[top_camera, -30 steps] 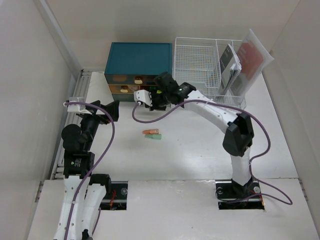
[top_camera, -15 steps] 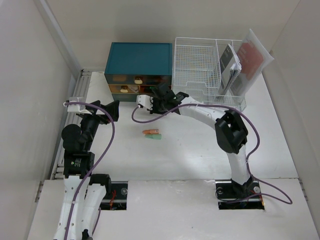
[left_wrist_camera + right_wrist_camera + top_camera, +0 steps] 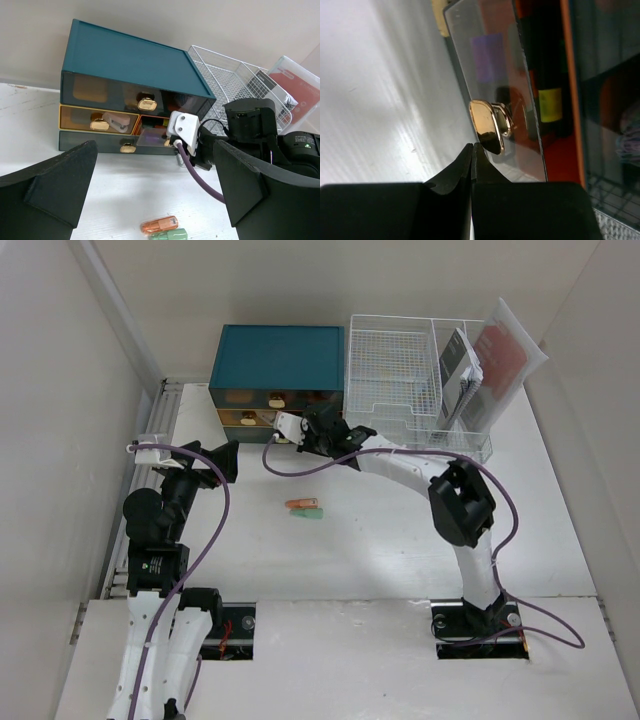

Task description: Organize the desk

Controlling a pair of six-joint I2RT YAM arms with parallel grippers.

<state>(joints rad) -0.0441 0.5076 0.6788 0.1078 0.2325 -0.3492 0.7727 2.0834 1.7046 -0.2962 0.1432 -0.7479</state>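
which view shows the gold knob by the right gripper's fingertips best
Right wrist: the gold knob sits mid-frame, close up, just beyond the shut right gripper. In left wrist and top external, that gripper hides most or all of it.

The drawer box (image 3: 278,360) stands at the back of the worktop (image 3: 400,530). The wire rack (image 3: 395,370) stands just right of it. Two small capsules (image 3: 305,508) lie side by side before it, close together. The right end effector (image 3: 472,148) is at its front, beside a drawer knob (image 3: 487,125).

Robot lab booth: white panel walls (image 3: 50,440), desk (image 3: 380,540).
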